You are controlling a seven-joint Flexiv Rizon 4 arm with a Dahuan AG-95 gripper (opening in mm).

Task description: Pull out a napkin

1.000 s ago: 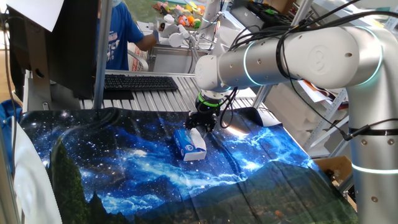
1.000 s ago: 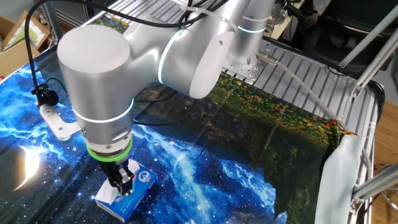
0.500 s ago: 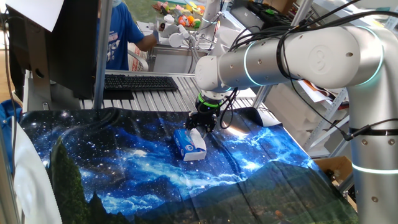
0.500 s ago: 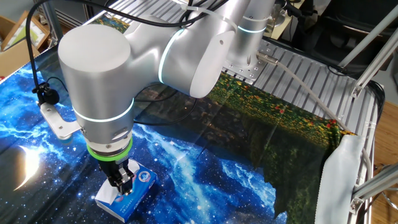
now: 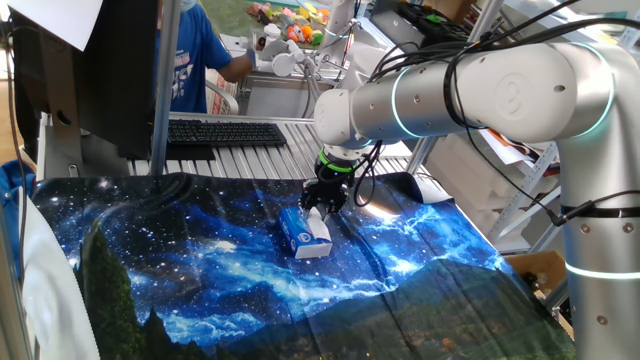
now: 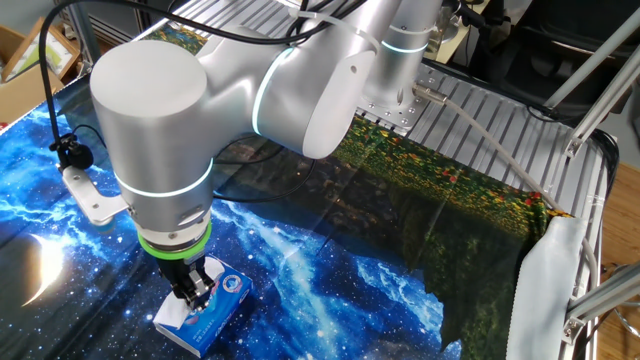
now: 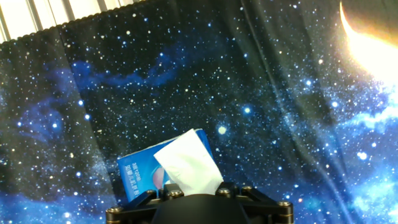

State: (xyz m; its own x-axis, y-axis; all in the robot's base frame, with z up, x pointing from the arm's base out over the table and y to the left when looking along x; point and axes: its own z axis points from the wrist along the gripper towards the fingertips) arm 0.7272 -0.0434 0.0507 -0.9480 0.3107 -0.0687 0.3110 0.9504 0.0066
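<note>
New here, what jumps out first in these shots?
The big silver arm dominates, bent down over a starry blue galaxy cloth covering the table. Its pincer sits right on a small blue tissue pack mid-cloth. In the hand view, a white napkin sticks up from the pack into the pincer, apparently gripped.

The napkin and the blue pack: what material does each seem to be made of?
The napkin looks like thin, soft, matte white paper: it stands up in a creased peak, with the gripper right above it. The blue pack seems to be stiff cardboard with white print, though its sheen is hard to judge here.
</note>
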